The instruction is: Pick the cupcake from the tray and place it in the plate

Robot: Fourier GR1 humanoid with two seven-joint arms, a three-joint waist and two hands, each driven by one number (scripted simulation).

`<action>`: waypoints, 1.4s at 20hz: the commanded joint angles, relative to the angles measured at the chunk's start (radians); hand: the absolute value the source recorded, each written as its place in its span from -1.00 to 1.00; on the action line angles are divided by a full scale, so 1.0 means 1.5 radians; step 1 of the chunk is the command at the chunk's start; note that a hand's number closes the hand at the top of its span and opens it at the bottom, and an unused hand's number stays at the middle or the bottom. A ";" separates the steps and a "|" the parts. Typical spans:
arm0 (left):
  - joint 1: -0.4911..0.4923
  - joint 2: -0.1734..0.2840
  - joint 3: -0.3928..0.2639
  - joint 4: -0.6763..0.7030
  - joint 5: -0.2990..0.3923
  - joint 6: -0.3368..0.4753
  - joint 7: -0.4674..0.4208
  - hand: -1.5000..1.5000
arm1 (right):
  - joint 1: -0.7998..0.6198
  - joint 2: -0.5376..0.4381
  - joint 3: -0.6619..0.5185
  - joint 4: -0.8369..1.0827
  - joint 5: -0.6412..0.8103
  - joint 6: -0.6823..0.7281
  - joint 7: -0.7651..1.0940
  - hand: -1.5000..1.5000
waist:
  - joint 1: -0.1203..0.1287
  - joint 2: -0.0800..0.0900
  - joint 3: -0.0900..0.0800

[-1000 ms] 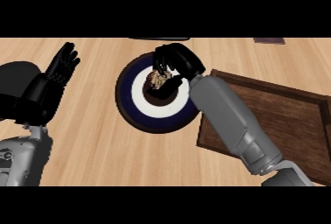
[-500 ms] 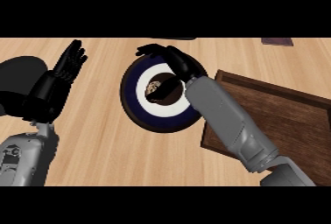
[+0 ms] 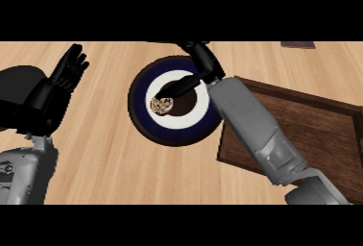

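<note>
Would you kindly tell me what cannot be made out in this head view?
- Tray: left part hidden behind the right forearm.
- Right hand: fingertips meet the top edge.
- Cupcake: details too small.
- Dark object: cut by the top edge.

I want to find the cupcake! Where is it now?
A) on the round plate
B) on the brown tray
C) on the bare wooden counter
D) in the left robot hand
A: the cupcake sits in the middle of the blue-and-white plate, left of the brown tray.
</note>
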 commanded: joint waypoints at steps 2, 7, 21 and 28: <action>0.026 -0.006 -0.014 -0.043 -0.018 0.012 0.015 0.00 | -0.036 -0.018 -0.079 0.067 -0.050 0.034 -0.016 -1.00 | -0.009 -0.001 0.000; 0.048 0.002 0.010 -0.027 -0.001 -0.007 -0.019 0.00 | 0.016 -0.096 -0.109 0.104 -0.061 0.126 -0.095 -1.00 | -0.013 0.002 0.000; -0.006 -0.013 -0.007 -0.023 -0.018 0.005 0.010 0.00 | 0.054 -0.250 -0.118 0.202 -0.019 0.285 -0.235 -1.00 | 0.004 0.012 0.002; 0.021 -0.022 -0.010 -0.022 -0.018 0.001 -0.013 0.00 | 0.065 -0.319 -0.125 0.206 -0.011 0.333 -0.265 -1.00 | 0.009 0.012 0.002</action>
